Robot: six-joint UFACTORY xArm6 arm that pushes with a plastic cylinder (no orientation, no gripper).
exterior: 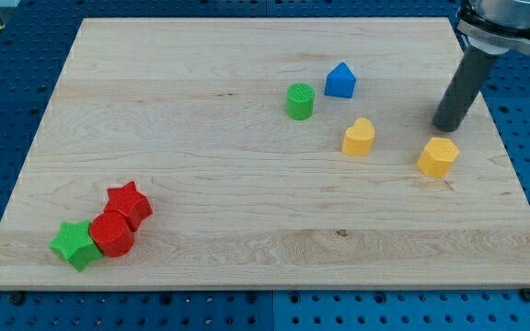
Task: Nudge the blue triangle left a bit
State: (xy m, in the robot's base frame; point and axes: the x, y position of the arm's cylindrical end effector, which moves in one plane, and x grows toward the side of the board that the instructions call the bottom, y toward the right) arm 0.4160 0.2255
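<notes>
Wooden surface [201,184], my tip [448,126] upright, gripperless, well right of blue triangle [340,81], just beyond yellow block [438,156].

Pale wooden board [201,184] carrying seven small coloured blocks

Toward the view's top right stand a blue triangle-topped block [340,81] and, just to its left, a green cylinder [300,101]; below them sit a yellow heart-like block [358,137] and, further right, a yellow hexagonal block [438,156]. At the bottom left a red star [129,203], a red cylinder [111,233] and a green star [74,244] huddle together, touching
</notes>
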